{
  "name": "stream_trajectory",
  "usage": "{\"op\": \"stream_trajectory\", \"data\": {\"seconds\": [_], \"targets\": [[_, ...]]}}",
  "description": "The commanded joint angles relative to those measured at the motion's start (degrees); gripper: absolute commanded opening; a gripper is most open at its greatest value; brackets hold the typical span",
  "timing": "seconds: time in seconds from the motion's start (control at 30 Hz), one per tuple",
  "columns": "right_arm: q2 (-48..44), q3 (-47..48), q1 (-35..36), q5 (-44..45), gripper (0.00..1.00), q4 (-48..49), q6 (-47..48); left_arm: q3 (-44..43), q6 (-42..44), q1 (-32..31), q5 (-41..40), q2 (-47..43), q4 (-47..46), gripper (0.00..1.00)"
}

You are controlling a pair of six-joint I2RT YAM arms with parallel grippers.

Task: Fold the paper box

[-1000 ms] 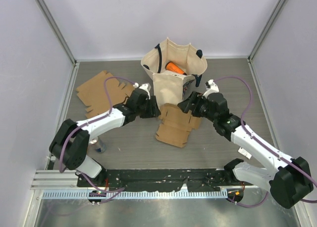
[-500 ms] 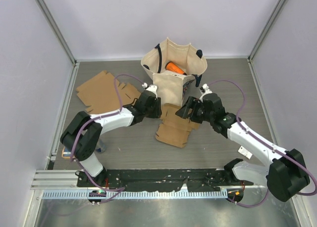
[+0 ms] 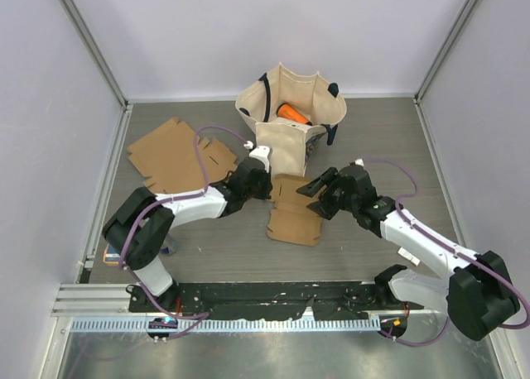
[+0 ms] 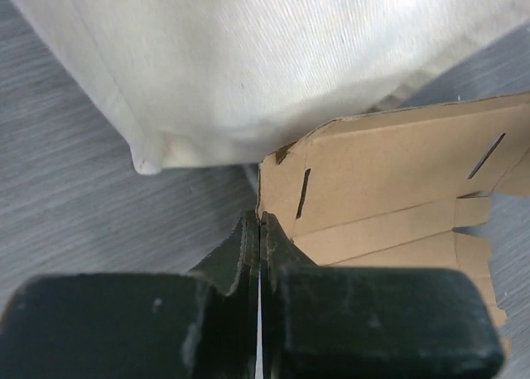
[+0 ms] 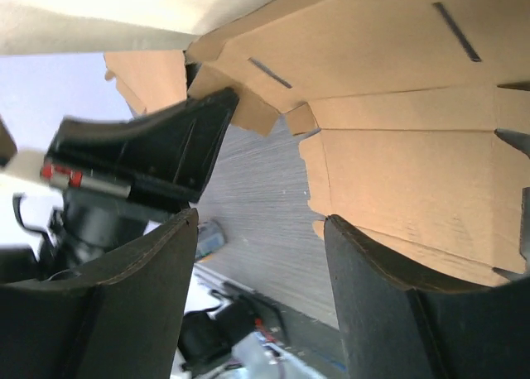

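The flat brown die-cut cardboard box blank (image 3: 294, 209) lies just in front of the cream canvas tote bag (image 3: 290, 139), which holds an orange object (image 3: 291, 112). Light, thin and probably springy, it is best taken by edges and flaps. The left gripper (image 4: 259, 223) is pinched shut on its corner nearest the bag, and the right gripper (image 5: 257, 238) is spread wide and empty above its opposite edge.

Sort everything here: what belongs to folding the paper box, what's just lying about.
Job: paper box blank; left tool, shut on its corner; right tool, open beside it.
Lying about: canvas tote bag; orange item inside it; second cardboard blank.
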State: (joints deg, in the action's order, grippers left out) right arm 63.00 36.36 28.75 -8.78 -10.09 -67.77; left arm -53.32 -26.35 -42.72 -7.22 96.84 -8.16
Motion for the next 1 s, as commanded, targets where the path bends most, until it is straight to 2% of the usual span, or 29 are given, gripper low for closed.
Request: {"op": "stream_trajectory", "data": {"seconds": [0.0,0.17,0.37,0.67,0.97], "targets": [[-0.43,-3.57,-0.19,-2.30,0.66,6.04,-20.63,5.92,1.48,-2.10,-5.25,-6.64,-8.70,0.00],[-1.91,-3.75,0.07,1.11,0.66,4.12,-29.42,11.30,1.91,-5.09,-12.54,-11.40,-11.78,0.00],[-1.66,1.34,0.34,5.70,0.65,-4.49,-32.69,15.35,2.35,-7.73,-18.43,-15.01,-13.54,0.00],[5.37,6.97,0.43,5.88,0.50,-3.71,-36.47,16.93,2.97,-10.19,-20.72,-17.12,-15.04,0.00],[9.24,7.85,0.52,6.05,0.45,-1.17,-38.58,18.07,4.02,-11.07,-21.16,-19.23,-15.57,0.00]]}}
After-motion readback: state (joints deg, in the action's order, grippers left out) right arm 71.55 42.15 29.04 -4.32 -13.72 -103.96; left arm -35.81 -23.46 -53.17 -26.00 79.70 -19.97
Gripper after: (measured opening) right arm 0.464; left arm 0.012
